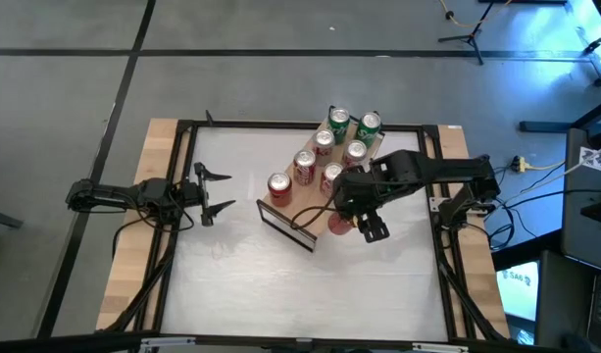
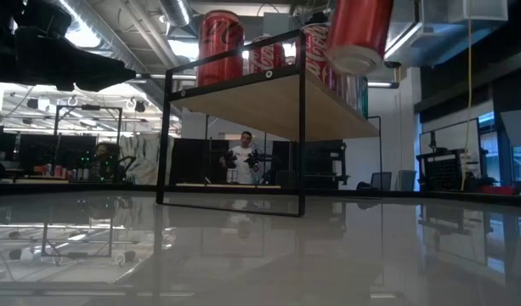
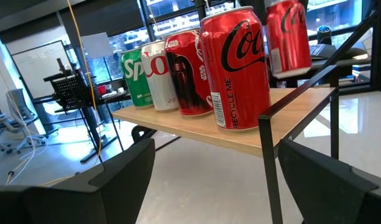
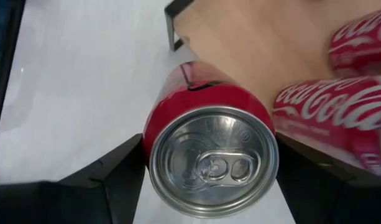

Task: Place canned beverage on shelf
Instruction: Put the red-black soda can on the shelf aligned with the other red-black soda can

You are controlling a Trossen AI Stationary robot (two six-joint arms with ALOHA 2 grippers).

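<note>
The right gripper (image 4: 209, 168) holds a red can (image 4: 210, 146) clamped by its sides, a finger on each flank, lid toward the wrist. From above, the can (image 1: 341, 225) hangs at the near end of the shelf (image 1: 285, 211), by its right-hand corner; at table height it floats tilted in the air, base showing, level with the cans already standing there and not yet down on the board (image 2: 277, 102).

I'd guess it's full, so fairly heavy for its size, with a stiff wall that would still dent under a hard squeeze. The painted metal is smooth and slick, so a mid-body grip across the round, as now, looks right; top or bottom rims would give less purchase. It needs to come upright before release or it may tip and roll.

The left gripper (image 1: 214, 191) waits well off to the left over the table, fingers apart, empty, facing the shelf.

On the board stand several cans in two rows: red ones nearer (image 3: 235, 65), then a dark-and-red one, a white one, and green ones (image 1: 338, 120) at the far end. The light wood looks flat and dry, with a thin dark frame.

The table (image 1: 241, 284) is glossy white and reflective, likely slippery. Beyond it: an open workshop with desks, monitors, a whiteboard, and a person (image 2: 243, 161) standing far off
</note>
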